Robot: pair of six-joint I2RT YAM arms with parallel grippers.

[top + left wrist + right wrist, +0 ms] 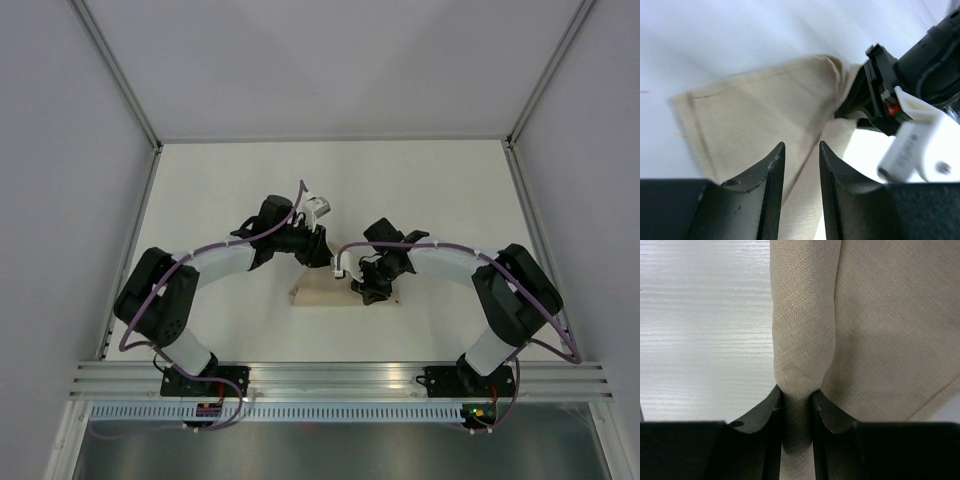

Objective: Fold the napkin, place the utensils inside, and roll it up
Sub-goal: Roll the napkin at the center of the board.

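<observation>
The tan napkin (322,294) lies partly rolled near the table's front middle. In the right wrist view a rolled fold (802,315) of the napkin runs up from my right gripper (797,392), which is shut on it; the flat cloth (885,330) lies to its right. My right gripper (368,288) sits over the napkin's right part. My left gripper (324,258) hovers just behind the napkin, its jaws a little apart and empty (801,147), with the cloth (760,110) below them. The right gripper's body (890,95) shows at the cloth's far corner.
A white table (330,190) is walled by grey panels on the left, right and back. An aluminium rail (340,378) runs along the near edge by both arm bases. A white connector block (912,145) on the right arm is close to my left fingers.
</observation>
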